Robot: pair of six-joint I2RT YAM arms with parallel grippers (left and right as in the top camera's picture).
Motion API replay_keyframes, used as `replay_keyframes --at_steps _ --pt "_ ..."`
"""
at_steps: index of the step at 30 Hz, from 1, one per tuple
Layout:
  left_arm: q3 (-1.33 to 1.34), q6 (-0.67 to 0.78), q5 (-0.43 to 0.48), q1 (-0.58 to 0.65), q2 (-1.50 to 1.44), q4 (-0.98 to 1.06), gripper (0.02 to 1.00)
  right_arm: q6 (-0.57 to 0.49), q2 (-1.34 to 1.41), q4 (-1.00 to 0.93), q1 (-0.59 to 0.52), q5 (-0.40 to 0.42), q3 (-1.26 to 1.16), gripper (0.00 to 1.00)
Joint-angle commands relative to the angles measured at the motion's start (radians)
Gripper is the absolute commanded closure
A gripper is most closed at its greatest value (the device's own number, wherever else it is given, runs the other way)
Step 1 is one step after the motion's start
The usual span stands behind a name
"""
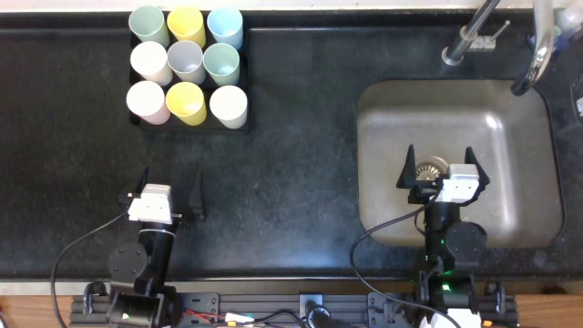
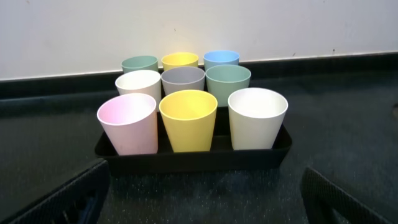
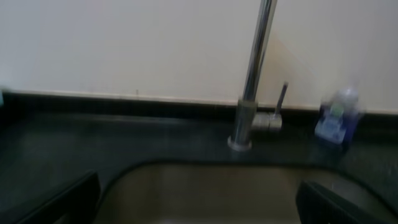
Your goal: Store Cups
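The left tool (image 1: 173,178), wide and empty, faces nine upright pastel plastic cups (image 2: 183,79) packed in a black rectangular tray (image 2: 186,163) at its 12 o'clock on the dark tabletop (image 1: 301,182); it should probably straddle one front-row rim squarely, sparing the neighbours, while the right tool (image 1: 441,159), also wide, hangs over the steel sink (image 1: 510,146).

A dark speckled countertop (image 1: 301,137) carries everything. Straight ahead of the left gripper (image 1: 170,189), some way past its fingertips, a black tray (image 2: 186,163) loaded with cups sits flat on the countertop near the back wall. A steel sink (image 1: 519,118) is set into the countertop below and ahead of the right gripper (image 1: 441,169). Beyond the sink's far rim, ahead of that gripper, stands a chrome faucet (image 3: 252,74). A small blue bottle (image 3: 336,115) rests on the countertop farther to the gripper's right.
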Motion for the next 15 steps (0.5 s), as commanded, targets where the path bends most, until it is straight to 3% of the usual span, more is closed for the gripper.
replay_keyframes --at_steps 1,9,15 --pt "-0.001 0.015 0.01 0.005 -0.007 -0.003 0.02 -0.011 -0.013 -0.089 0.001 0.006 -0.013 0.005" --pt "-0.001 0.015 0.01 0.005 -0.007 -0.003 0.02 -0.011 -0.013 -0.326 0.021 0.007 -0.013 0.003" --pt "-0.001 0.015 0.01 0.005 -0.007 -0.003 0.02 -0.011 -0.013 -0.377 0.069 0.006 -0.013 0.005"
